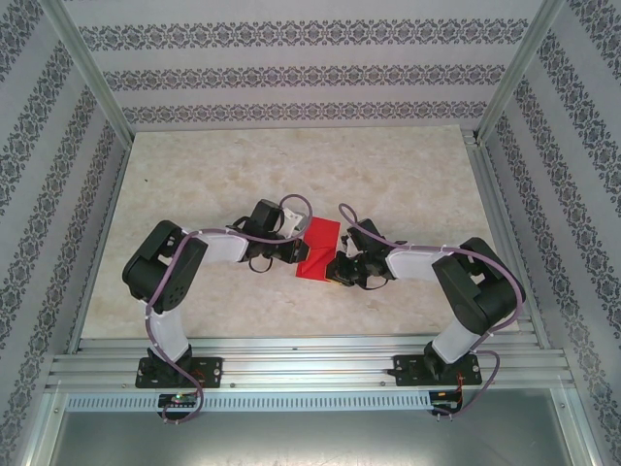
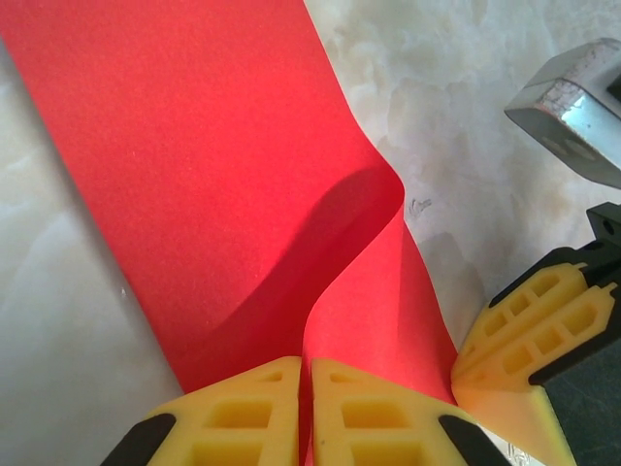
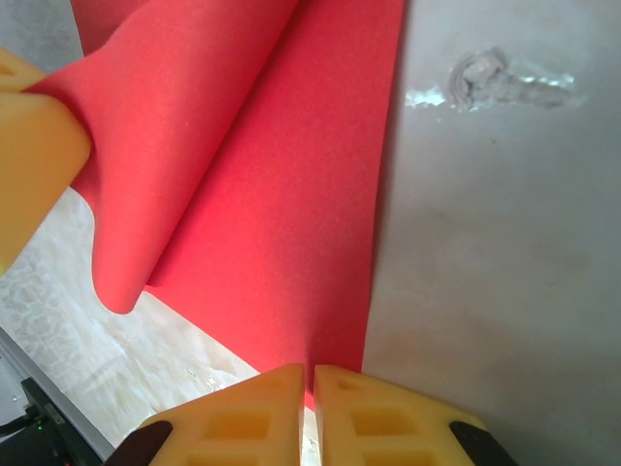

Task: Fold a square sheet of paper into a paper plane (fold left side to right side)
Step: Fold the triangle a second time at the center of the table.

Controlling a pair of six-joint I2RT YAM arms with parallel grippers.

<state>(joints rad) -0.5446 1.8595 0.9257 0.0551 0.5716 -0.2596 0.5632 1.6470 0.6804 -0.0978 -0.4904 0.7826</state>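
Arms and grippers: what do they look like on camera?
The left arm and right arm have black joints, white links and a lilac cable along each. The left gripper and right gripper carry yellow fingers with rectangular recesses on black mounts.

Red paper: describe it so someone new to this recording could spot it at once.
On the pale table, look to the middle. The red paper sits there, one side curled over, pinched between the left pincer and the right pincer. It is the one bright red thing there.
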